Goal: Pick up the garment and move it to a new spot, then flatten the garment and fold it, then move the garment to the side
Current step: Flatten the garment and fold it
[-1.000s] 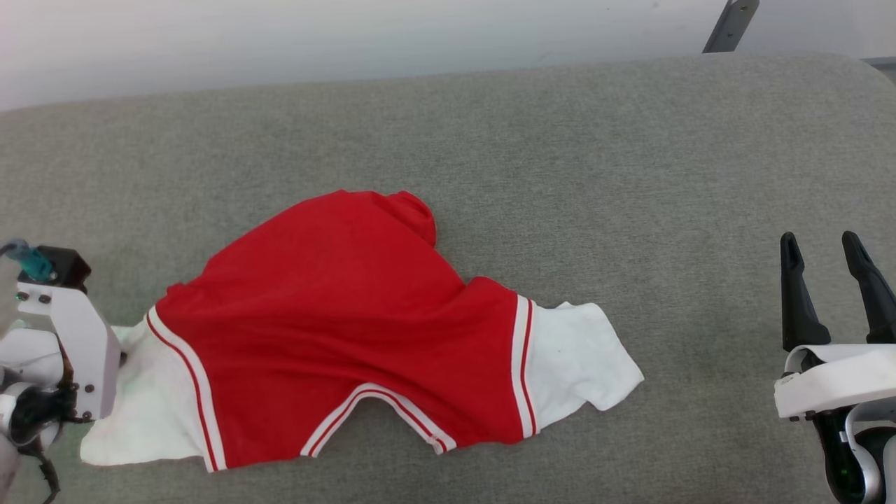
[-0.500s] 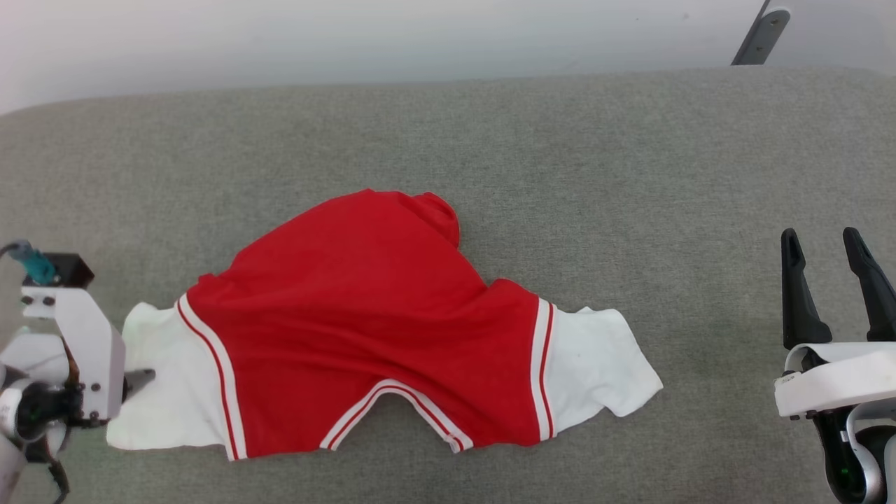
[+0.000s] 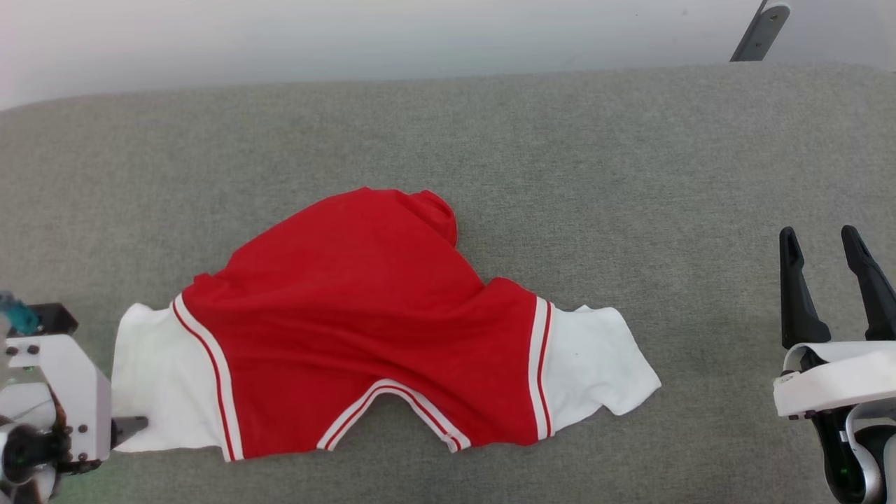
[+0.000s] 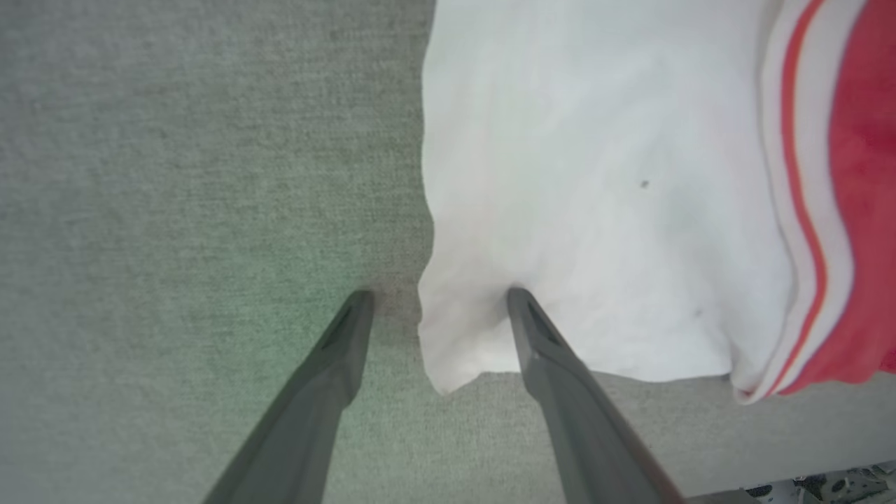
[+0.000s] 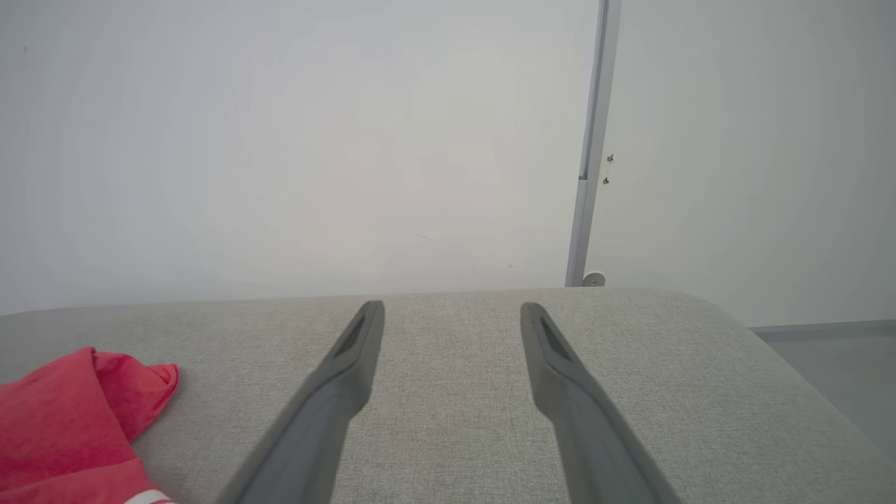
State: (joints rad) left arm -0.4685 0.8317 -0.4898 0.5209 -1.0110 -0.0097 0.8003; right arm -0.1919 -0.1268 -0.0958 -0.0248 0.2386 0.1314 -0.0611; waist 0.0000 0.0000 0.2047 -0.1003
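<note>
Your left end effector (image 4: pixel 437 297), fingers apart, straddles the near corner of the white left sleeve of the thin red jersey T-shirt (image 3: pixel 364 315). The shirt lies sleeve-to-sleeve across the grey padded bench (image 3: pixel 630 175). Your right end effector (image 3: pixel 820 241), also spread, is well apart from it.

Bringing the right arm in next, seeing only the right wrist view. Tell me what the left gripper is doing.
Observer: The left gripper is open, straddling the near corner of the T-shirt's left white sleeve end: one fingertip on it, one on the grey cushion.
Operator: Describe how the shirt lies.
Observer: Spread sideways, striped collar at the near edge, red body bunched at the far side.
Operator: Give the right gripper's gap.
Observer: The right gripper is apart from the right white sleeve end, bare cushion between.
</note>
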